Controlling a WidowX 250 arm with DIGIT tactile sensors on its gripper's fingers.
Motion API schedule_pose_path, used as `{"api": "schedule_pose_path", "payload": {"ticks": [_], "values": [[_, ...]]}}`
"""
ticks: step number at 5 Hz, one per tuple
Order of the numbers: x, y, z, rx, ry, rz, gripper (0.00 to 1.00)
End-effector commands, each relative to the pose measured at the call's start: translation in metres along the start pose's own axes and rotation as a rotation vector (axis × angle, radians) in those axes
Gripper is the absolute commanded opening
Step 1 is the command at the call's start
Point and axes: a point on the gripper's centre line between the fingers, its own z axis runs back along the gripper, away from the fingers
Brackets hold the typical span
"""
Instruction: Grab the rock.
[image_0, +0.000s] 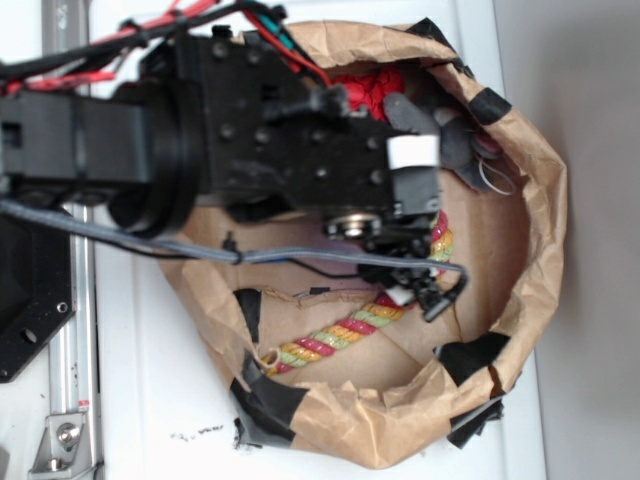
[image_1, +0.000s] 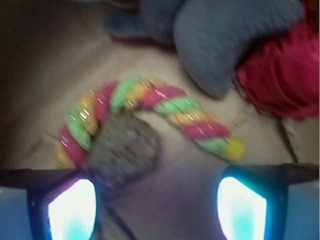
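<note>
The rock (image_1: 125, 152), a mottled, speckled grey-brown lump, lies blurred on the brown paper floor inside the curve of a red, green and yellow rope (image_1: 165, 107). My gripper (image_1: 157, 210) is open, with its fingers wide apart. The rock sits in the space between the fingers, slightly left of centre. In the exterior view my gripper (image_0: 420, 275) hangs low inside the paper nest, and the arm hides the rock.
A crumpled brown paper wall (image_0: 545, 200) patched with black tape rings the area. A grey plush toy (image_1: 220, 45) and a red ruffled thing (image_1: 280, 75) lie at the far side. The rope (image_0: 330, 340) runs across the floor.
</note>
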Motion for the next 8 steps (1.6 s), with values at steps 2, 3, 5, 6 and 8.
{"api": "schedule_pose_path", "payload": {"ticks": [2, 3, 5, 6, 8], "values": [[0.022, -0.004, -0.023, 0.002, -0.019, 0.015, 1.0], [0.017, -0.002, -0.036, 0.029, -0.002, 0.005, 1.0], [0.004, 0.015, -0.035, 0.038, 0.008, 0.028, 0.0], [-0.002, 0.019, -0.035, 0.055, 0.006, 0.009, 0.0], [-0.028, 0.025, -0.018, 0.022, 0.012, -0.059, 0.0]]}}
